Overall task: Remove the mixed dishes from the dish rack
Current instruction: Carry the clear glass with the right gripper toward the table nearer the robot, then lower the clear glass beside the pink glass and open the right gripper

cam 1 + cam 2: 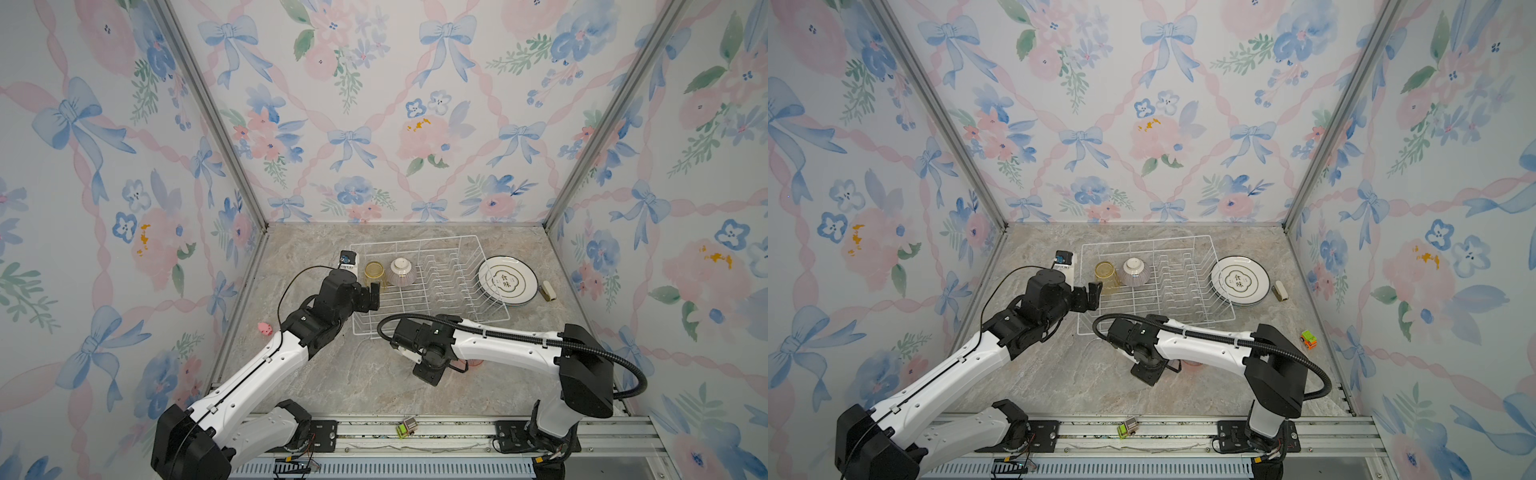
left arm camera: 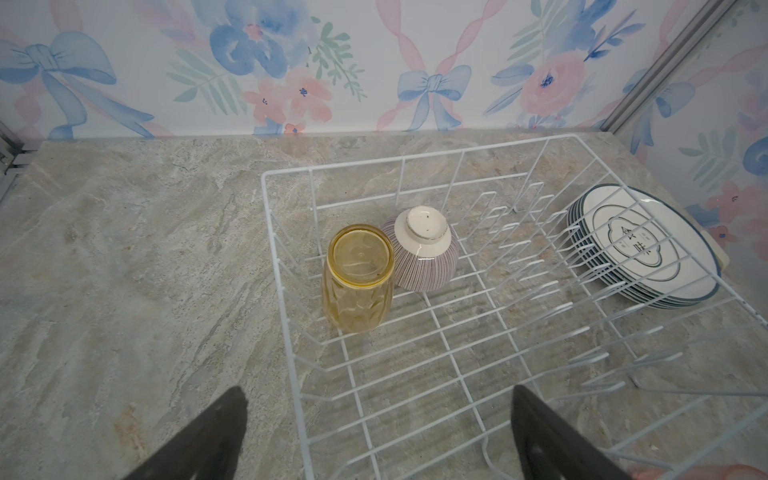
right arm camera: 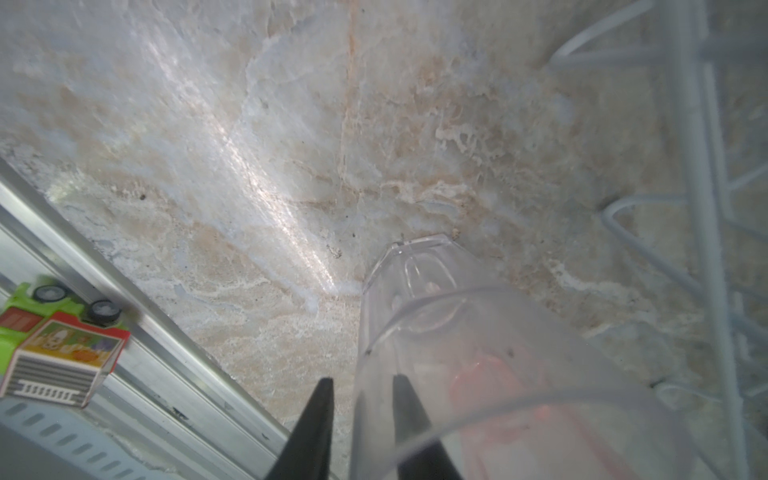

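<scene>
Right wrist view: the right hand (image 3: 361,380) stands slightly apart astride the wall of the clear tumbler (image 3: 457,332), whose base is on the marbled surface (image 3: 249,166); a crooked lift could hook the rim and topple it. The left hand (image 2: 376,390), spread wide, faces the yellow tumbler (image 2: 359,278) and bowl (image 2: 424,249) in the dish rack (image 2: 415,357), with floral-papered walls around.

Left arm (image 1: 257,365): smooth white shells with a dark seam line; blocky black joints.
Right arm (image 1: 498,348): matching white shells dotted with small screw holes; large black elbow housing.
Thin cable (image 1: 282,297): black, looping off the left arm's wrist.
Corrugated hose (image 1: 519,336): black, strapped along the right arm with white ties.
Fingers (image 2: 208,440): black, tapering to narrow tips.
Base plates (image 1: 322,432): black, screwed to a silver rail, with loose thin wires beside them.
</scene>
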`<act>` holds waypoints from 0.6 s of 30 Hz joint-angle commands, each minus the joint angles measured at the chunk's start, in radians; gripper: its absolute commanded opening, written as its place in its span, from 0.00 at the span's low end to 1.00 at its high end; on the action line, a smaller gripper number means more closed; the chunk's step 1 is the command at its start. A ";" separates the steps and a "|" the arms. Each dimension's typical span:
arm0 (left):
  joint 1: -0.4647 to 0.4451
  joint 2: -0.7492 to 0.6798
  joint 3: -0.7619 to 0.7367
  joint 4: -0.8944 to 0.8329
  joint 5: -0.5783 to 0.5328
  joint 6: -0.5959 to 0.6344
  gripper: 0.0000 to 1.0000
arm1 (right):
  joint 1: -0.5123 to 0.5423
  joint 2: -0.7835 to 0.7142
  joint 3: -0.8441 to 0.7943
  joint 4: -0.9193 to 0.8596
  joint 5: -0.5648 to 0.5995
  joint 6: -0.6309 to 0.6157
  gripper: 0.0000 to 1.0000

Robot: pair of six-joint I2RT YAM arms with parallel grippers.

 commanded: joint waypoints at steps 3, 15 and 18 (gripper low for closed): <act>0.013 0.024 0.041 -0.024 0.008 0.019 0.98 | -0.018 -0.077 0.024 -0.004 -0.009 -0.008 0.42; 0.018 0.216 0.178 -0.136 0.021 0.067 0.98 | -0.214 -0.531 0.073 0.075 -0.309 0.037 0.67; 0.046 0.291 0.227 -0.152 0.057 0.093 0.97 | -0.287 -0.610 0.057 0.111 -0.306 0.046 0.68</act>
